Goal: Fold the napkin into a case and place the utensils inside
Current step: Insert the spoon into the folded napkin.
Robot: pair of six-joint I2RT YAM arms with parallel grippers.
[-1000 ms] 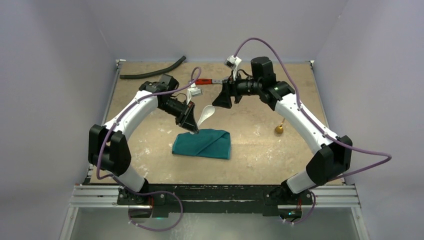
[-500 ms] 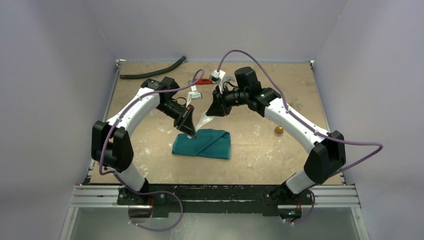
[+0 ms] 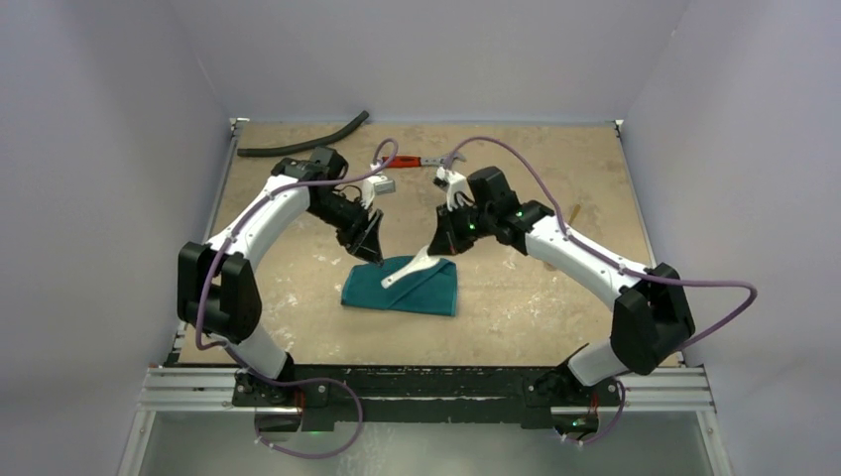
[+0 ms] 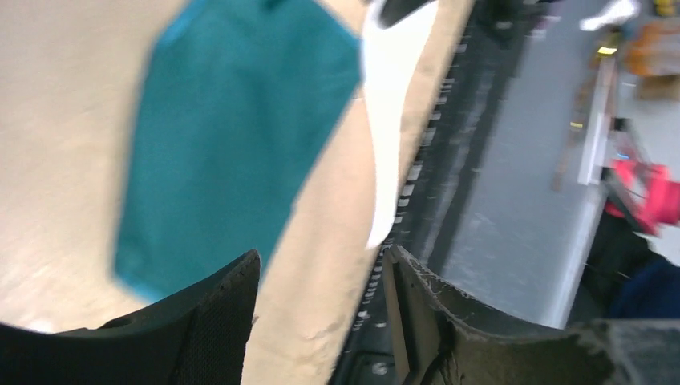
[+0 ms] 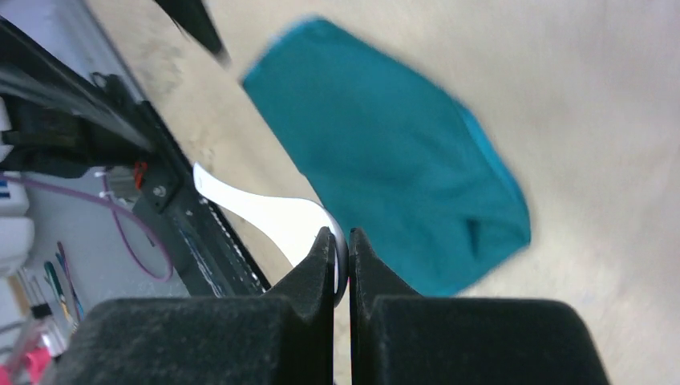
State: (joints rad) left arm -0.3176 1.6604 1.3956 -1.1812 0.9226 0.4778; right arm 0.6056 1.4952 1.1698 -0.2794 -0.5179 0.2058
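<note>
Tan tabletop (image 3: 516, 297), lilac walls. Case (image 3: 402, 288): folded teal cloth, flat, mid-table. Spoon (image 3: 412, 268): white, above the case's far edge, pinched tight in right gripper (image 5: 341, 257). Left gripper (image 4: 321, 265): fingers spread, empty, just beyond the case's far-left corner.

1. The case (image 3: 402, 288) is crowded at 11 o'clock by the left gripper (image 3: 378, 260), and at 1 o'clock by the right gripper (image 3: 433, 251) and spoon (image 3: 408, 269).
2. Bare worktop (image 3: 536, 297) is seen at 3 and 9 o'clock.
3. A hose (image 3: 302, 140) is laid far off at 11 o'clock.
</note>
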